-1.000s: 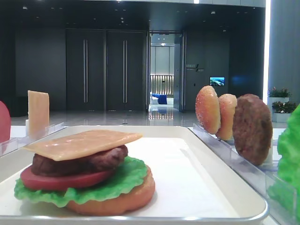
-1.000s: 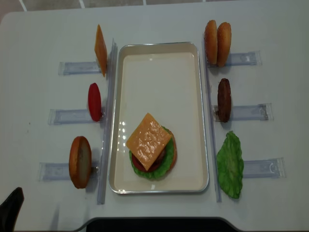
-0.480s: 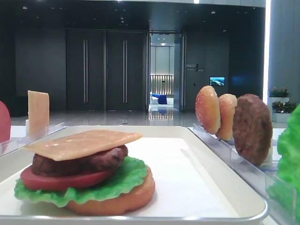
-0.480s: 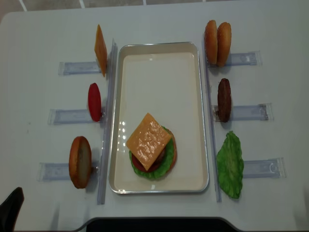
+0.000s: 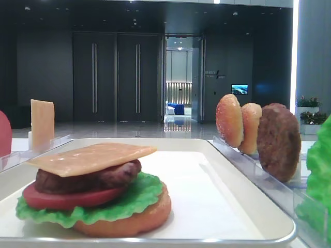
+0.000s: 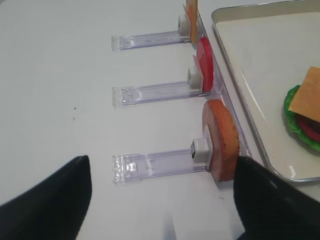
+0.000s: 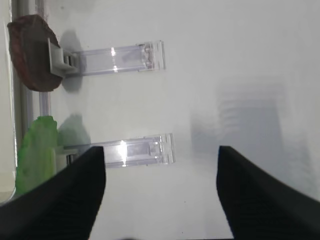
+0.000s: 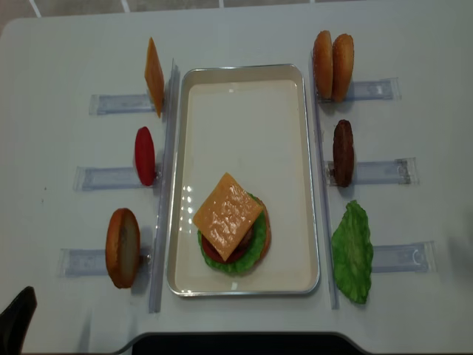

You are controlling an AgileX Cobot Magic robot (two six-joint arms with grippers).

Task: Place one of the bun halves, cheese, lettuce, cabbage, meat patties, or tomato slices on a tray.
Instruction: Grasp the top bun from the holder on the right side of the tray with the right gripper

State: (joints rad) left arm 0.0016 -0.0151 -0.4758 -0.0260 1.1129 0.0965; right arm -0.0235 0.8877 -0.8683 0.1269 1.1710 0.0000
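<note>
The white surface [image 8: 66,44] carries everything, and the white tray [image 8: 244,96] with its silvery rim lies along its middle. Toward the near end of the tray sits a stack: a flat bottom bun [image 5: 139,219], then lettuce [image 8: 255,255], a tomato slice [image 5: 62,199], a meat patty [image 5: 98,178] and a square cheese slice [image 8: 227,215] on top, turned cornerwise to the tray's edges.

Clear plastic racks [image 8: 380,171] flank both long sides of the tray. On the right side a loose lettuce leaf [image 8: 352,252] stands by the near right corner, a spare meat patty [image 8: 343,152] stands on edge beside the middle of the right rim, and two bun halves stand touching each other by the far right corner: the speckled domed top bun [image 8: 322,64] nearer the tray and a paler orange bun half [image 8: 343,66] outside it. On the left side an orange bun half [image 8: 123,247] stands by the near left corner, a spare tomato slice [image 8: 145,155] beside the middle of the left rim, and a spare cheese slice [image 8: 154,76] upright by the far left corner.

The right tool [image 7: 160,195] hovers over bare surface outside the right-hand racks, its dark fingers [image 7: 65,195] spread wide and holding nothing. The left tool [image 6: 160,200] hangs over the near left part of the surface, fingers [image 6: 45,200] likewise parted and free of any load.
</note>
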